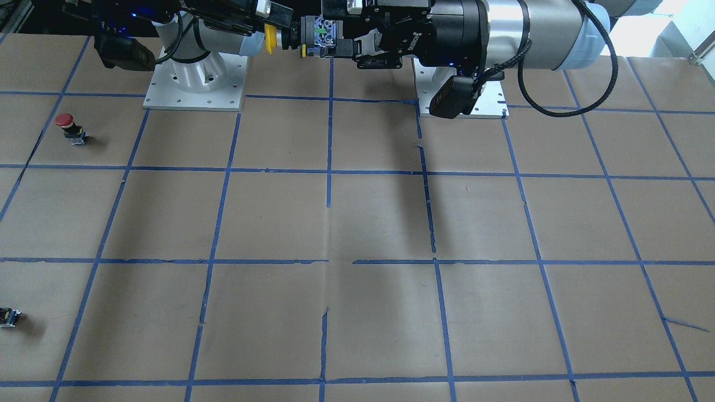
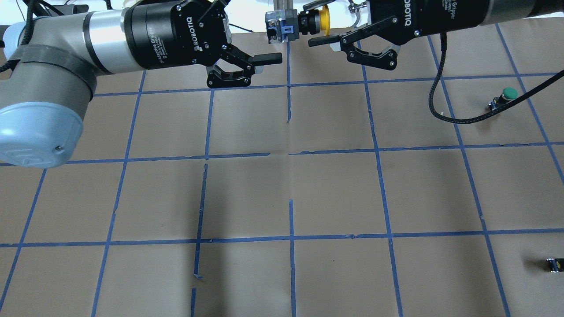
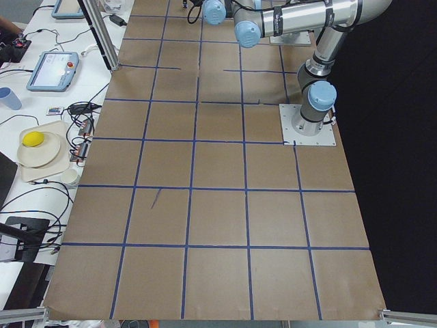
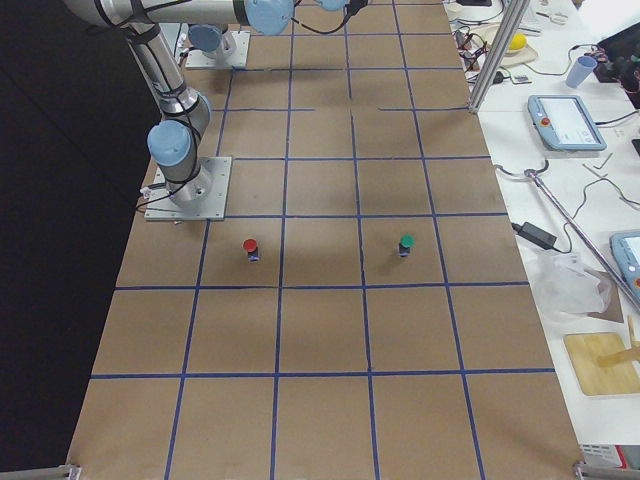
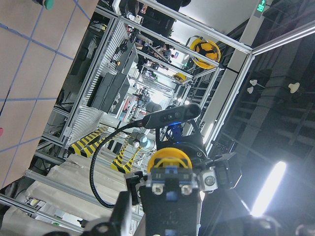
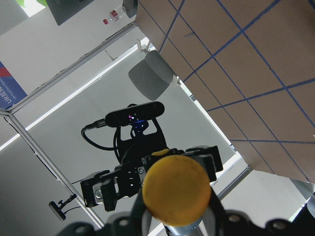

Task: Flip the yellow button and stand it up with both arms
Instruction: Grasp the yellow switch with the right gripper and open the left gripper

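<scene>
The yellow button (image 2: 324, 20) hangs level in the air between both grippers, high over the far middle of the table. Its yellow cap points to my right gripper (image 2: 315, 24), whose fingers flank the cap and seem shut on it. Its grey-black base (image 2: 282, 28) points to my left gripper (image 2: 278, 33), whose jaws stand wide apart around it, the lower finger (image 2: 266, 58) well off it. The cap shows in the right wrist view (image 6: 176, 184). The base shows in the left wrist view (image 5: 170, 196). The front view shows the button (image 1: 270, 38) between both arms.
A red-capped button (image 1: 66, 125) stands on the table on my right side. A green-capped button (image 2: 506, 94) stands further out on the same side. The red-capped button's dark base shows at the right edge of the top view. Each arm's base plate (image 1: 195, 89) is bolted to the table.
</scene>
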You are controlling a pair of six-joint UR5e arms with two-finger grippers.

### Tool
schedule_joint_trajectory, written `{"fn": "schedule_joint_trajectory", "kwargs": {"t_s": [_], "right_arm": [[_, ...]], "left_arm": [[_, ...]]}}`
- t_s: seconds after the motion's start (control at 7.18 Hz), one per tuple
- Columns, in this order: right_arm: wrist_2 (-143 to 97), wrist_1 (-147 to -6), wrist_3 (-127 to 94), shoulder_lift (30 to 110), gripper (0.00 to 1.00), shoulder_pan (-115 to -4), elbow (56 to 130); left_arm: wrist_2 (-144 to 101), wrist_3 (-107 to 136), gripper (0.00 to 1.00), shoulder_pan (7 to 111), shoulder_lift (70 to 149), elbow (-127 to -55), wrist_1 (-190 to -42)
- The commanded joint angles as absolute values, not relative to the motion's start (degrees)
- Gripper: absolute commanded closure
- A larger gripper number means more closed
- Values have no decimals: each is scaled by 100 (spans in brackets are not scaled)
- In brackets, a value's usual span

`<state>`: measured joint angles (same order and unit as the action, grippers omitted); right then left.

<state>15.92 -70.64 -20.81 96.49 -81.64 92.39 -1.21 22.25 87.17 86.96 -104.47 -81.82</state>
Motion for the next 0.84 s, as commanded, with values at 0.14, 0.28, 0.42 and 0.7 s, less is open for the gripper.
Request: {"fn": "schedule_joint_trajectory", "kwargs": {"t_s": [0.14,0.28,0.42,0.7], "right_arm": [[2159,-7049,-2031,9668,81,-7964,9133],[2249,-7014,-2030,9677,80,-7728,8993],[2702,-7057,-1926,9677,80,-7595,8843],[4351,-7233,-606,9668,80,-7594,8798]], "left_arm": [[408,2197,9,8631,8684,-10380,-8183],[752,2197,9,8605,8684,-10380,-8183],[808,2189,9,8587,8684,-10371,-8174],[2258,2127,8,8578,8945,-10319,-7948]]}}
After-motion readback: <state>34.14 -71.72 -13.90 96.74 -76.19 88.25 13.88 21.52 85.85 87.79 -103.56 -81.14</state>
